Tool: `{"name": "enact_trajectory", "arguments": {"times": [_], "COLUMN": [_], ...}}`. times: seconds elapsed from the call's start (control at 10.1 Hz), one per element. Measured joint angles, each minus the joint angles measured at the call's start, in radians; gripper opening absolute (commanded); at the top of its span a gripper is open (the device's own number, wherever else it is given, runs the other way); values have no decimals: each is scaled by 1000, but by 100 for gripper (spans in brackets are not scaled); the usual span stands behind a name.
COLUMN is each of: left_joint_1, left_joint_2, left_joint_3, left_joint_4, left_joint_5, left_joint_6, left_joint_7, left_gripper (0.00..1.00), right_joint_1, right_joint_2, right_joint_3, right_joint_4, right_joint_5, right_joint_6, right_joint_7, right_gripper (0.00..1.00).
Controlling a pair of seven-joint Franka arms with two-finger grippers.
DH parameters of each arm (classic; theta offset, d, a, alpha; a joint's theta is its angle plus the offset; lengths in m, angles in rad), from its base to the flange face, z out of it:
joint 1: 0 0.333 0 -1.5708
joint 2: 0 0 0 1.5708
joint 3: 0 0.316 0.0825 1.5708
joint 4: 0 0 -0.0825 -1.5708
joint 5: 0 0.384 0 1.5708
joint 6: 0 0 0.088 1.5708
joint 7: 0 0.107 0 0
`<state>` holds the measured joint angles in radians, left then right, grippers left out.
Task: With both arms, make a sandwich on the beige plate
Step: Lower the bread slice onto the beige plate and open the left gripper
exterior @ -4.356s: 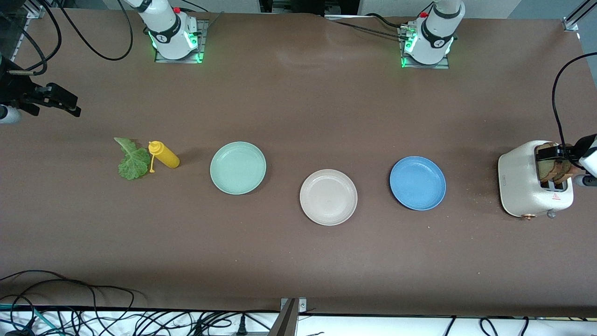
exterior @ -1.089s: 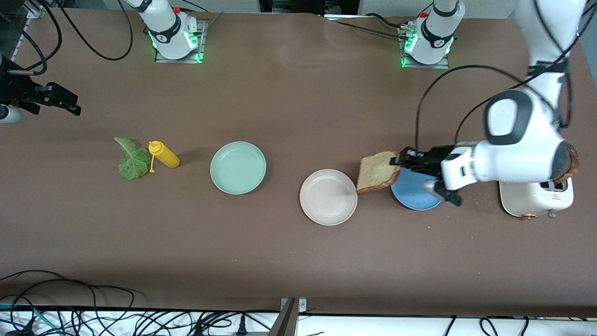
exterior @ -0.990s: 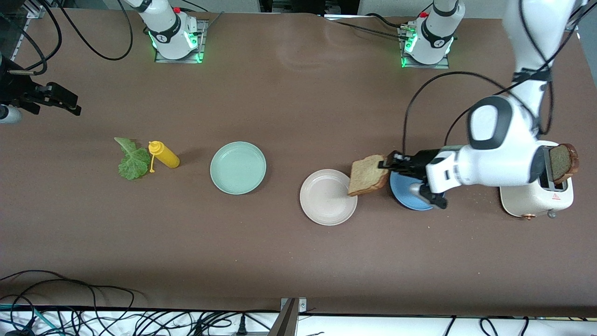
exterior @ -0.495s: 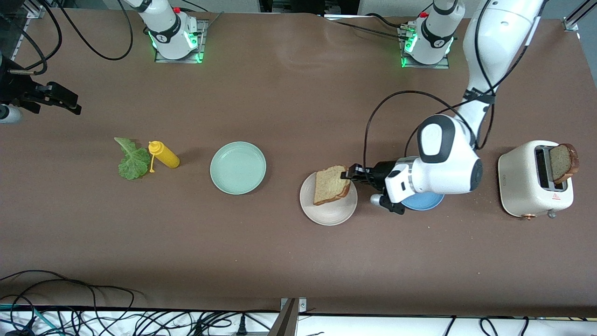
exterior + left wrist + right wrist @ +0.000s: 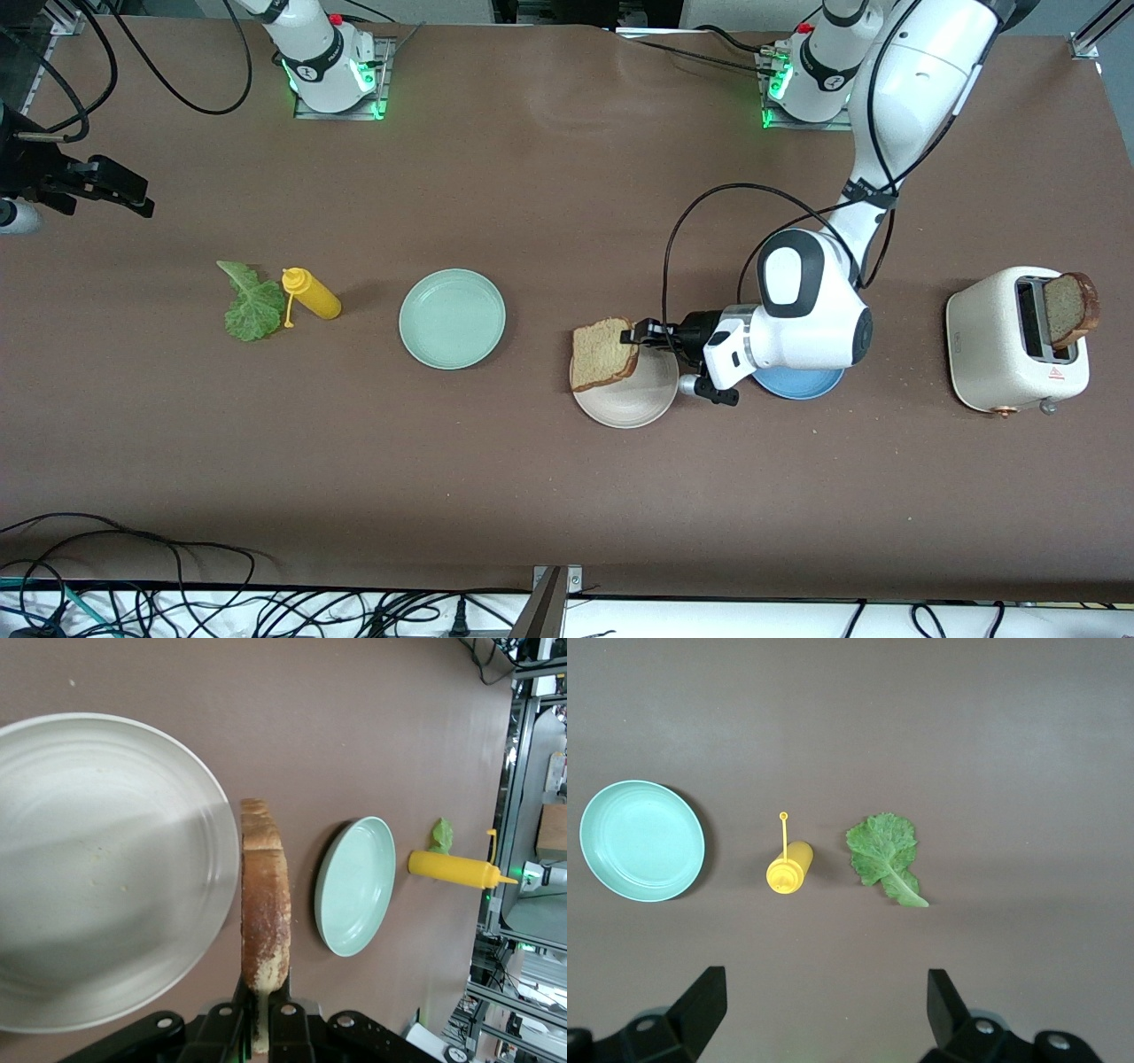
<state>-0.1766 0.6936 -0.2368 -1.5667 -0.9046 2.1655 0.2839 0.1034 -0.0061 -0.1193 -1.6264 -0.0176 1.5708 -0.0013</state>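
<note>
While the left pincer hangs over the beige plate, it is clamped tight on one crust edge of a bread slice. The slice juts out from the fingertips toward the right arm's end of the desk, so only the bread lies straight out ahead of this pincer. In the left wrist view the slice shows edge-on, standing out from the fingertips, with the plate just to one side of it. The slice is therefore tilted steeply, not flat, and appears clear of the plate surface. In the front view it overlaps the plate's rim on the side toward the mint plate.

Judgement: the coming move turns on laying the slice's broad face down onto the plate before release. As it hangs, a drop could land it half off the rim.

The right pincer waits, fingers spread wide and holding nothing, over the desk's end near the lettuce and the yellow bottle. The right arm is the nearer to the lettuce. The leaf lies flat, its stem pointing away from the front camera. A second slice stands in the toaster, nearer the left arm.
</note>
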Motion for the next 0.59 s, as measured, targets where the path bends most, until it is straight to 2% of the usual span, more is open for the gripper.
{"name": "enact_trajectory", "arguments": {"times": [0.59], "left_joint_1": [-21], "left_joint_2": [53], "left_joint_3": [7], "left_joint_4": [1], "left_joint_5": [1], "left_joint_6": [58], "left_joint_7": [5], "left_gripper": [0], "right_joint_1": [0], "right_joint_2": [0], "right_joint_3": [-9], "right_joint_4": [0], "right_joint_5": [0], "right_joint_6": [-1], "right_joint_7": [1], "right_gripper": [100]}}
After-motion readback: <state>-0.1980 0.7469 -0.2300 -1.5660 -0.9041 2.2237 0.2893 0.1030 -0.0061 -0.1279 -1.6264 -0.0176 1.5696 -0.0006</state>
